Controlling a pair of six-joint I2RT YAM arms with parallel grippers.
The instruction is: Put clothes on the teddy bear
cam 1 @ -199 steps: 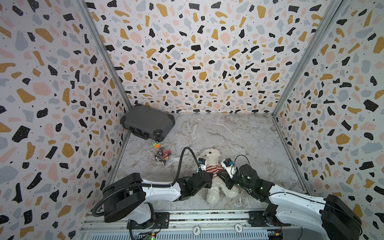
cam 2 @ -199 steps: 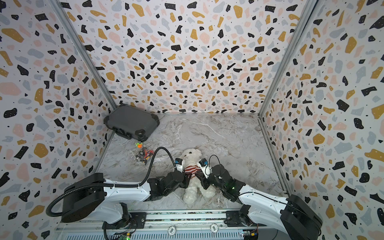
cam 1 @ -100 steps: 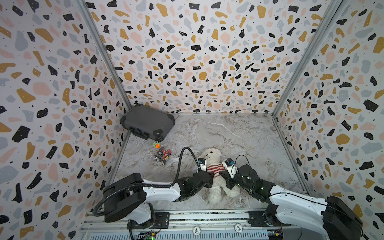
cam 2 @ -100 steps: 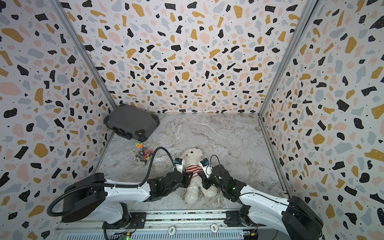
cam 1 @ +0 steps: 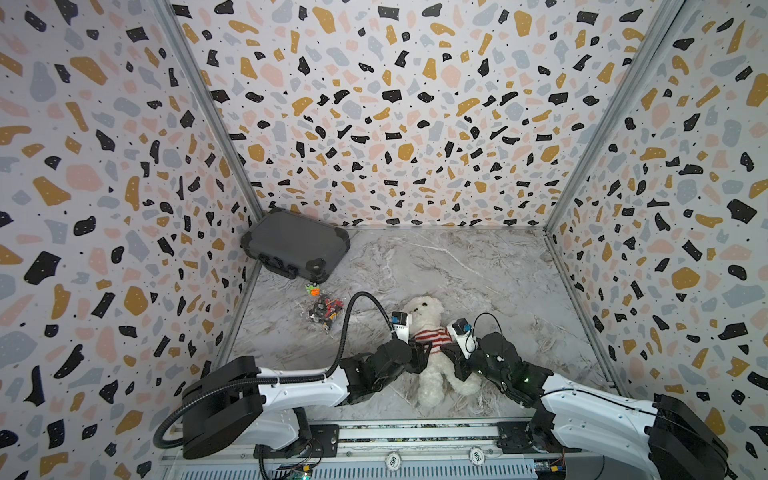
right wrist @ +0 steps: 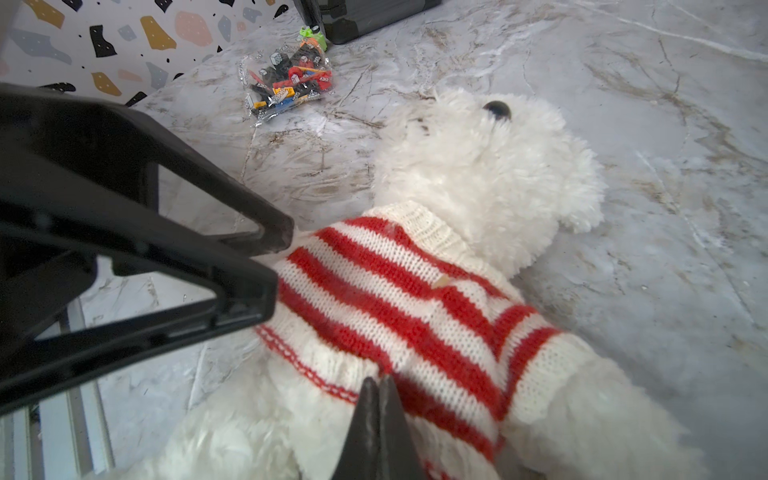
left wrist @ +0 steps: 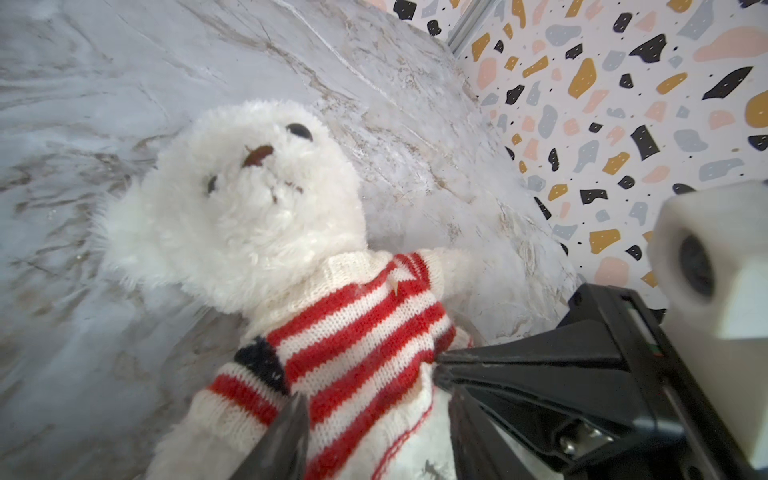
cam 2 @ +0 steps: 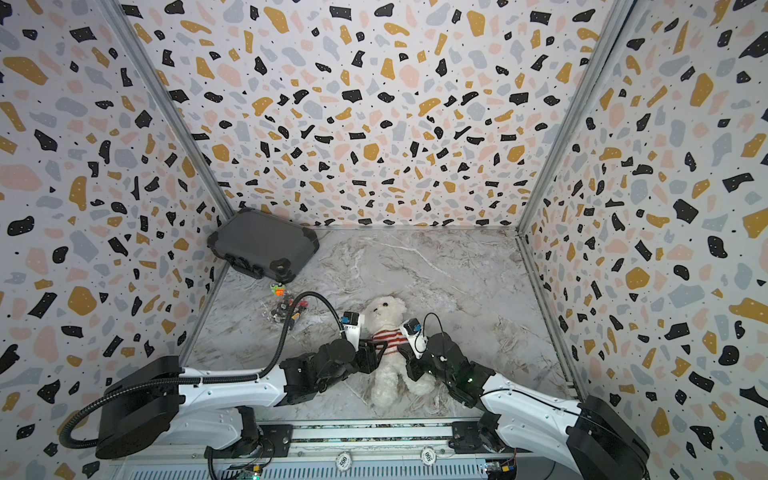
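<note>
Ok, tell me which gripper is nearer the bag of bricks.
Left. The left gripper is at the side of the bear that faces the bag; the right gripper is on the bear's other side, farther from it.

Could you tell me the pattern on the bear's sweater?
Sweater: red-and-white stripes, best in right wrist view.

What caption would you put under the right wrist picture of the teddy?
Teddy bear in its red-striped sweater lies on the marble table, right gripper shut at the hem.
</note>
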